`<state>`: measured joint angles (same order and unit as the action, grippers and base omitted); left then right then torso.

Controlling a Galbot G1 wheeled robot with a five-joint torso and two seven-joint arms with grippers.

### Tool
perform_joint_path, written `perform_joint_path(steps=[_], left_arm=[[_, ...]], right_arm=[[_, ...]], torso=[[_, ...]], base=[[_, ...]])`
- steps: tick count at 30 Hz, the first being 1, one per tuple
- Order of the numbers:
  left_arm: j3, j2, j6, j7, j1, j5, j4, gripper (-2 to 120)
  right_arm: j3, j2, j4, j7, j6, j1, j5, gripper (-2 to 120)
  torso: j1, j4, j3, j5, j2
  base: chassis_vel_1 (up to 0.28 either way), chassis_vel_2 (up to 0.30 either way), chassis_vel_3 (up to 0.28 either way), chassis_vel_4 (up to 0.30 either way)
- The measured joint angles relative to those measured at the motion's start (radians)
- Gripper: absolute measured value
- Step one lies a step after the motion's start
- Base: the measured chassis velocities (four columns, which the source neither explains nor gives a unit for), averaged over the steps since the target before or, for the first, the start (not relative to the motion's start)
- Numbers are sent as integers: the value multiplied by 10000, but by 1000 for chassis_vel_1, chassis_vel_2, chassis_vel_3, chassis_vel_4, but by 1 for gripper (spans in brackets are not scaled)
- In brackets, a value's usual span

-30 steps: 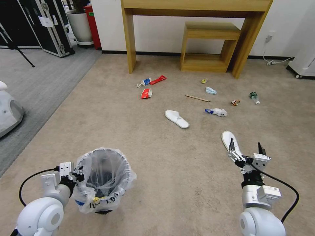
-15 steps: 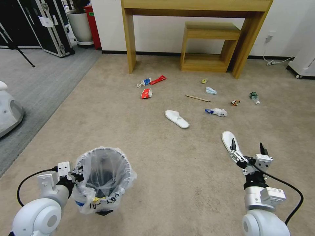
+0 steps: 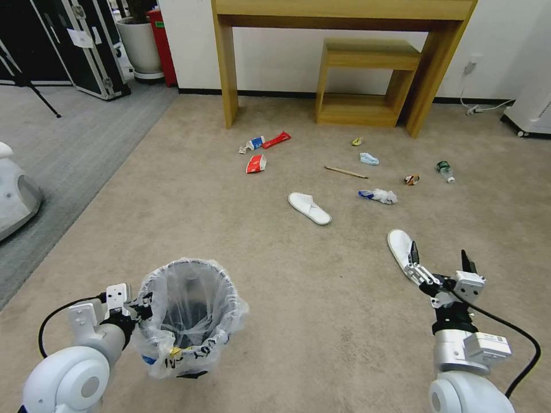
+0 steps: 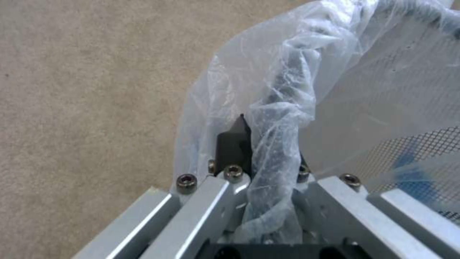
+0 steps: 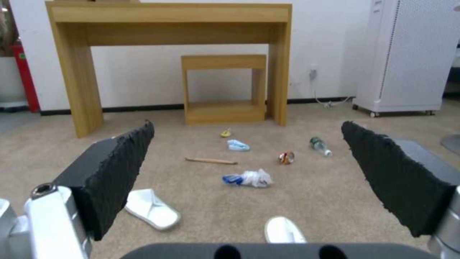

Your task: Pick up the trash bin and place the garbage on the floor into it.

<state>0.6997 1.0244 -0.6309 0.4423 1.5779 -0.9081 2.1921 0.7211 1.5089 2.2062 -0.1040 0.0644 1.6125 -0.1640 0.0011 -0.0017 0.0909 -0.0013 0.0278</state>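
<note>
My left gripper [image 3: 139, 304] is shut on the left rim of the trash bin [image 3: 192, 310], a black bin lined with a crinkly white bag. In the left wrist view its fingers [image 4: 235, 144] pinch the rim and bag [image 4: 287, 108]. My right gripper [image 3: 439, 256] hangs open and empty just over the nearer white slipper [image 3: 399, 244]. On the beige floor [image 3: 258, 258] beyond lie another slipper [image 3: 309, 207], red wrappers [image 3: 256, 163], a stick [image 3: 345, 171], a tissue [image 3: 379, 195], a mask [image 3: 368, 158], a can [image 3: 411, 179] and a bottle [image 3: 445, 170]. The right wrist view shows most of the same litter between the open pads [image 5: 120, 169], but not the red wrappers.
A wooden console table [image 3: 227, 69] with a small wooden stool [image 3: 367, 54] under it stands at the back wall. Grey carpet [image 3: 69, 143], black cases [image 3: 80, 46] and a white rounded base [image 3: 14, 195] are to the left. A white appliance [image 3: 534, 97] stands at the right.
The left arm has shifted the held bin slightly right and nearer. The right gripper has drifted a little right and nearer, still open. The litter has not moved.
</note>
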Motion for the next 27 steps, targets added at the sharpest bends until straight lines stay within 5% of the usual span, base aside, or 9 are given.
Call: perform_joint_path(steps=[27], left_arm=[[-93, -67, 137, -141, -262, 119, -494, 1]], right_arm=[[135, 59, -188, 606, 104, -132, 87, 100]], torso=[[-1, 0, -1, 1, 0]], base=[[-17, 19, 16, -17]])
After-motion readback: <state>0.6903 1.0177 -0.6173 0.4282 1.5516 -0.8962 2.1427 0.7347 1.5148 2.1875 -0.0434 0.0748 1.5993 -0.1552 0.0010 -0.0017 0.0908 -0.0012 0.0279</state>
